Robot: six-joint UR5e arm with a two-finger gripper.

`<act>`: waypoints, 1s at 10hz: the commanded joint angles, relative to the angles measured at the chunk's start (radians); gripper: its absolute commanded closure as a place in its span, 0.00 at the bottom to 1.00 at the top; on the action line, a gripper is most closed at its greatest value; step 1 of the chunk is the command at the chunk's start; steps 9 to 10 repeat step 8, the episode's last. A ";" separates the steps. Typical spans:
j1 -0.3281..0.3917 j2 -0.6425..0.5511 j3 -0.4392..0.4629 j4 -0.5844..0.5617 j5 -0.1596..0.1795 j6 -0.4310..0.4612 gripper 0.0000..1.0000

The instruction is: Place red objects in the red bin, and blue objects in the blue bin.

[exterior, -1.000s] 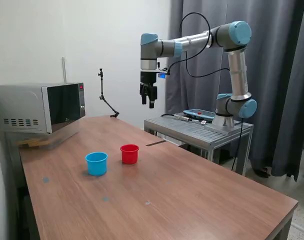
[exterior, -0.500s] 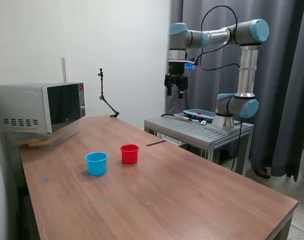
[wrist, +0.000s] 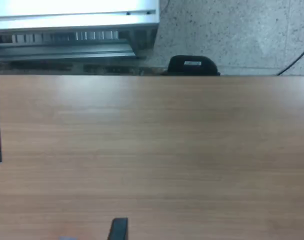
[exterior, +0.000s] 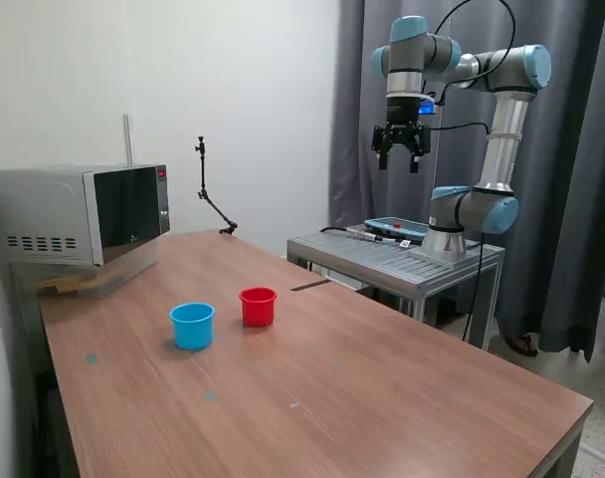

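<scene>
The red bin, a small red cup [exterior: 258, 306], stands upright on the wooden table [exterior: 382, 398], with the blue bin, a light blue cup [exterior: 192, 326], close beside it on the exterior view's left. No red or blue cubes show in either view, and the cups' insides are hidden from here. My gripper [exterior: 401, 151] hangs high in the air above the wooden table, far from both cups toward the exterior view's right. Its fingers are spread apart and hold nothing. In the wrist view only the fingertips [wrist: 119, 229] show, over bare wood, with neither cup in sight.
A microwave [exterior: 79, 214] stands at the table's far left corner, with a thin black stand [exterior: 211, 194] to its right. A metal cart [exterior: 397, 261] holding the arm's base and a tablet-like device [exterior: 397, 229] stands beyond the table. Dark curtains hang behind.
The arm has swung toward the exterior view's right and risen, from above the table's far edge to high over the table near the metal cart. The cups have not moved.
</scene>
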 commanded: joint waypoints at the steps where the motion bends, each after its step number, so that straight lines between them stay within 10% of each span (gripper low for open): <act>1: 0.072 -0.040 -0.054 0.089 0.004 0.022 0.00; 10: 0.083 -0.038 -0.126 0.088 0.006 -0.002 0.00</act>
